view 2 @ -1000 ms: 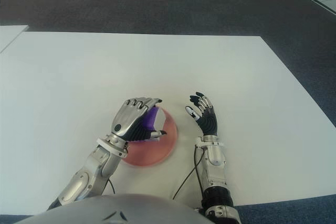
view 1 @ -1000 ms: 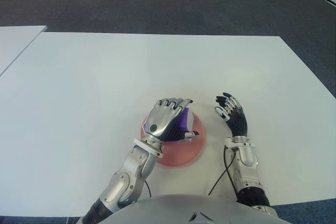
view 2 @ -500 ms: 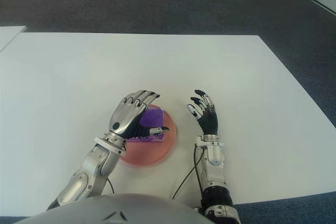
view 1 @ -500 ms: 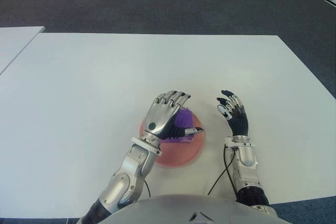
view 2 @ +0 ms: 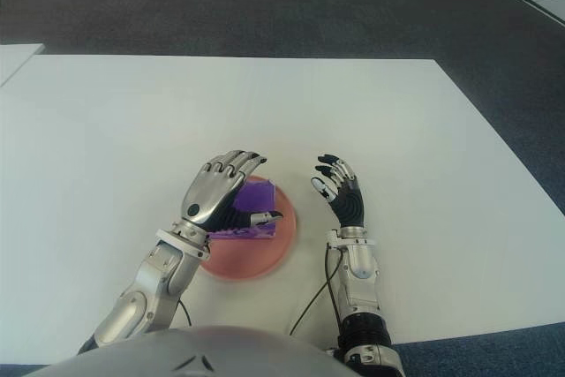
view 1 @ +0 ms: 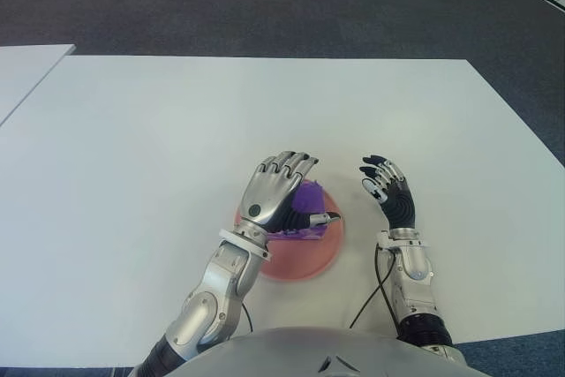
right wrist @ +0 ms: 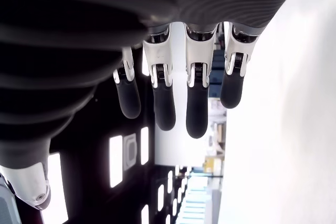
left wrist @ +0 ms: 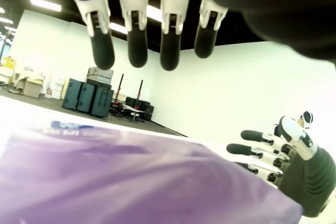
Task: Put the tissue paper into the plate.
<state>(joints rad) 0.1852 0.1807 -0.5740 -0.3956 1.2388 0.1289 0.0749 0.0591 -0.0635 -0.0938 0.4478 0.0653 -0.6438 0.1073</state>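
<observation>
Purple tissue pack point(view 1: 306, 209) seen lying in pink plate point(view 1: 309, 258), lower centre of left eye view, on white desk point(view 1: 132, 147). Left robot hand point(view 1: 278, 193) poised over pack, fingers extended and spread, nothing clamped; gap visible in wrist view. Right robot hand point(view 1: 388, 196) shown just right of plate, fingers relaxed apart, empty. Pack judged light, soft, crushable, film wrapper slippery; best taken across short sides, gently.

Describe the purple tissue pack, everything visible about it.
The tissue pack is a flat, soft-looking purple packet with faint print near one edge. It lies in the pink plate, toward its far side, mostly hidden beneath the left hand, whose fingers are spread open above it, not clasping it.
</observation>
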